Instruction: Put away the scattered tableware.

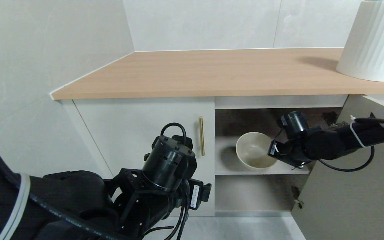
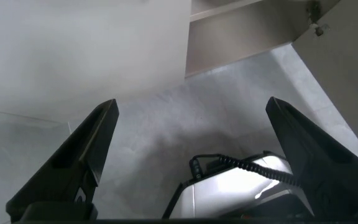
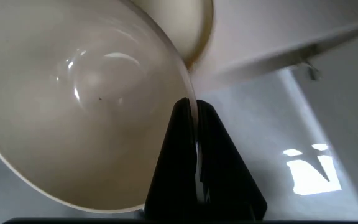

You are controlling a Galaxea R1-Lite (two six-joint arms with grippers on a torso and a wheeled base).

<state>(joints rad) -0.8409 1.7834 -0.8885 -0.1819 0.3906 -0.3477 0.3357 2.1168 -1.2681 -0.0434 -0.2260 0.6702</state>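
The right gripper [image 1: 273, 150] is closed on the right rim of the bowl [image 1: 254, 154], which is tilted over the shelf [image 1: 225, 168]. If released like this, the bowl may rock and roll off the near edge. The left gripper [image 2: 191, 109] is wide open and empty, low at the left.

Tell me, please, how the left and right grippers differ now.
The left gripper is open and empty; the right gripper grips the bowl by its rim. The left gripper hangs before the closed cabinet door; the right gripper is at the open cabinet's shelf. Both are black.
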